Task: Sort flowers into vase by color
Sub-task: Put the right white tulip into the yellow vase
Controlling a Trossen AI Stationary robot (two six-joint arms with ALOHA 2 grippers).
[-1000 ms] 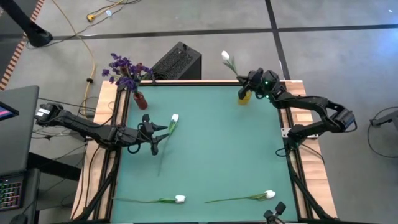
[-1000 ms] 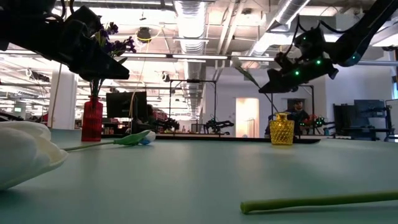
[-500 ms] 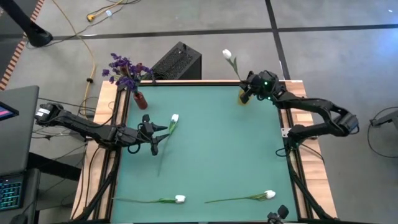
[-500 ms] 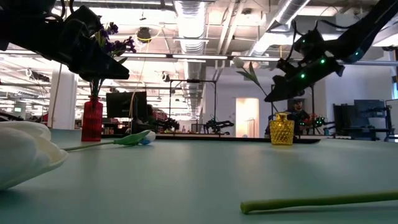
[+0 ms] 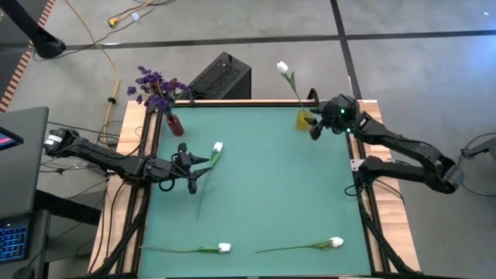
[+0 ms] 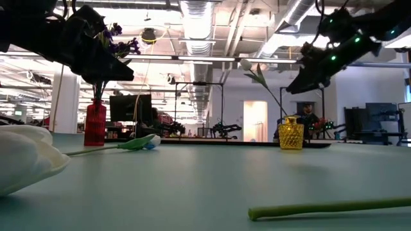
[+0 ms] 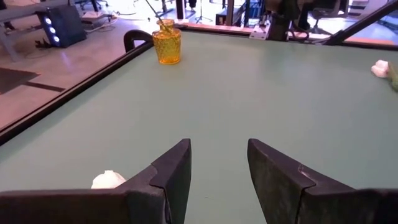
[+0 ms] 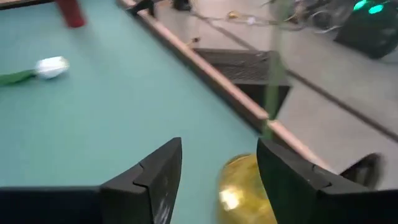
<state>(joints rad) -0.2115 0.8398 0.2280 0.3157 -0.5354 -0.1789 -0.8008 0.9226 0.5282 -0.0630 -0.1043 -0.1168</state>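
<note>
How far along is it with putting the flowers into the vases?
Done: purple blooms stand in the red vase, and one white tulip stands in the yellow vase. In hand: nothing; the right pincer is open beside the yellow vase, and the left pincer is open over a tulip on the table. Left: three white tulips, including two near the front edge.

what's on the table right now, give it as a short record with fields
yellow vase: far right corner, one white tulip standing in it
red vase: far left corner, holds purple flowers
loose white tulips: one by the left gripper, two along the near edge
left gripper: open, over the table beside a tulip stem, holding nothing
right gripper: open, beside the yellow vase, holding nothing
table: green top, wooden rim
</note>
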